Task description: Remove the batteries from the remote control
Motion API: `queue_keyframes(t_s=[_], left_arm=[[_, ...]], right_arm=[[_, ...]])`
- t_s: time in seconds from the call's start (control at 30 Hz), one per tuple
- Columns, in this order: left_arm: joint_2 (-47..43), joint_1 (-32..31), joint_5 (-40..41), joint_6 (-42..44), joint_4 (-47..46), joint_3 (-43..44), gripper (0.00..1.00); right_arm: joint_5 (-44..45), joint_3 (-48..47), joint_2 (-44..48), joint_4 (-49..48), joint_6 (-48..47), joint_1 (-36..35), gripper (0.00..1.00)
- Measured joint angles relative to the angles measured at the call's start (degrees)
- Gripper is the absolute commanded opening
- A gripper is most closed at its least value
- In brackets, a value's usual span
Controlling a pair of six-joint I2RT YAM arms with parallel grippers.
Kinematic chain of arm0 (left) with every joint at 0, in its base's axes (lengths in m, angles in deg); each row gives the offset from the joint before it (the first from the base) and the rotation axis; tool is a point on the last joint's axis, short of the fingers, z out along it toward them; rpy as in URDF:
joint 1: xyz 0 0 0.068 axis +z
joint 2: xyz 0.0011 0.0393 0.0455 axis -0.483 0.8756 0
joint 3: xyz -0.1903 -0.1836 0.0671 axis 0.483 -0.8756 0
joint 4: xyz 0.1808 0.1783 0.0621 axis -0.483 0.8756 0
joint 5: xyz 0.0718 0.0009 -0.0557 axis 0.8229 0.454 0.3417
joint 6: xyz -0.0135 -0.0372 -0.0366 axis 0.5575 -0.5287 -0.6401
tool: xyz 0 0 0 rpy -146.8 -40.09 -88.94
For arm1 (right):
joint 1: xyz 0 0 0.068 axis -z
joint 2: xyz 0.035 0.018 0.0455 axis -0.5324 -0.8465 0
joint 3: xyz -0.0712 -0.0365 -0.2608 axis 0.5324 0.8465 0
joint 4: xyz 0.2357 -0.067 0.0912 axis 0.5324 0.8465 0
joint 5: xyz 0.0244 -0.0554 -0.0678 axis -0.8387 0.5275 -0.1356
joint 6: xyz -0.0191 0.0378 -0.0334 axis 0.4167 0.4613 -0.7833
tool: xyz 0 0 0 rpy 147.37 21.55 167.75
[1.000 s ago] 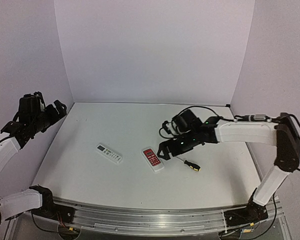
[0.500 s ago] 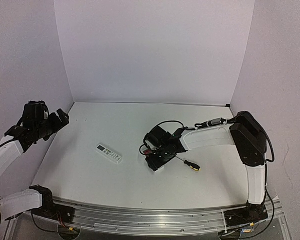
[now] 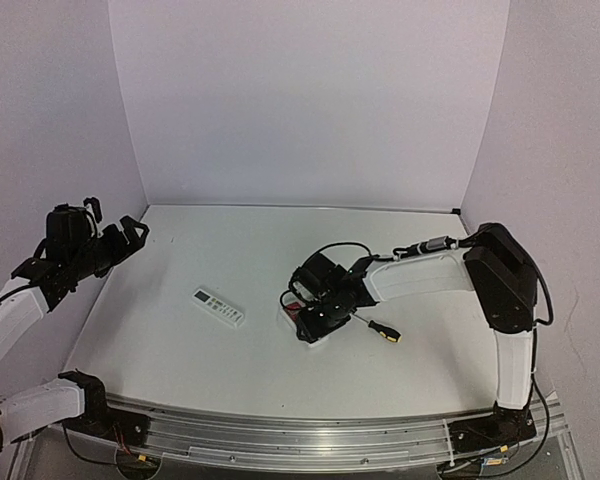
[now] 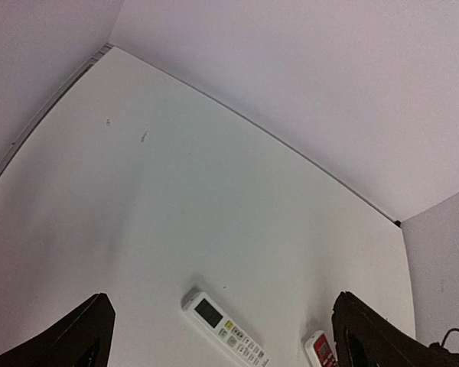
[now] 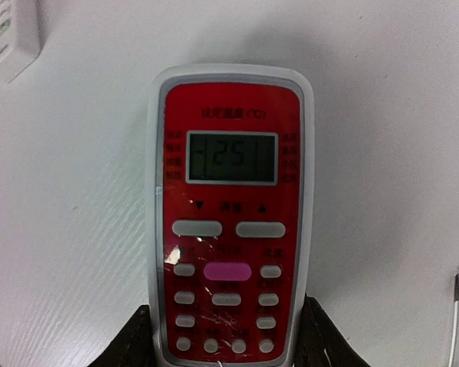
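remote control point(image 5: 231, 222) display reading 25

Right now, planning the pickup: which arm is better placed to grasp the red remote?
The right arm has its jaws flanking the button end of the red remote; the left arm hangs raised far off, jaws empty.

Left arm: the base sits at the near left, and the forearm rises along the left side. The left gripper point(image 3: 128, 236) is held high and points right, with its fingers point(image 4: 84, 336) spread wide.

Right arm: the base sits at the near right, the upper link stands almost upright, and the forearm reaches left toward the middle. The right gripper point(image 3: 310, 326) is low and angled down. Its fingers point(image 5: 141, 340) lie against both long edges of the red remote point(image 5: 229, 229), with no gap showing.
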State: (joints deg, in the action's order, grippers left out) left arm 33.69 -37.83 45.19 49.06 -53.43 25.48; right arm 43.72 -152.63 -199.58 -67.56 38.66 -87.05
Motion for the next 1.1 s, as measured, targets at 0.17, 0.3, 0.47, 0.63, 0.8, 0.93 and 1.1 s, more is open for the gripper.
queue_keyframes(t_s=[0.17, 0.3, 0.47, 0.63, 0.8, 0.93, 1.1], left_arm=[[2.5, 0.0, -12.6, 1.4, -8.0, -0.7, 1.0], [6.2, -0.7, -24.3, 3.9, -15.9, -2.5, 1.0], [8.8, -6.2, -44.0, 13.1, -26.2, -4.9, 1.0], [9.7, -13.7, -63.4, 31.3, -24.5, -1.7, 0.99], [11.8, -14.6, -72.6, 44.5, -22.5, 2.1, 0.99], [19.4, -15.5, -77.3, 52.3, -18.3, 8.2, 0.98], [27.7, -18.6, -79.6, 59.6, -11.9, 14.7, 0.9]], right_arm=[[-16.9, 1.8, 5.5, 1.3, 4.2, 3.2, 0.11], [-33.9, 2.6, 11.2, 1.2, 8.3, 9.1, 0.09], [-51.2, 2.7, 15.7, 1.2, 12.1, 11.9, 0.09], [-67.9, 0.8, 17.1, 1.2, 17.1, 10.9, 0.08], [-75.3, 0.2, 18.0, 1.3, 19.1, 9.8, 0.09], [-77.6, -1.8, 18.0, 1.5, 20.5, 8.6, 0.09], [-79.4, -6.4, 18.0, 1.2, 21.6, 6.3, 0.09]])
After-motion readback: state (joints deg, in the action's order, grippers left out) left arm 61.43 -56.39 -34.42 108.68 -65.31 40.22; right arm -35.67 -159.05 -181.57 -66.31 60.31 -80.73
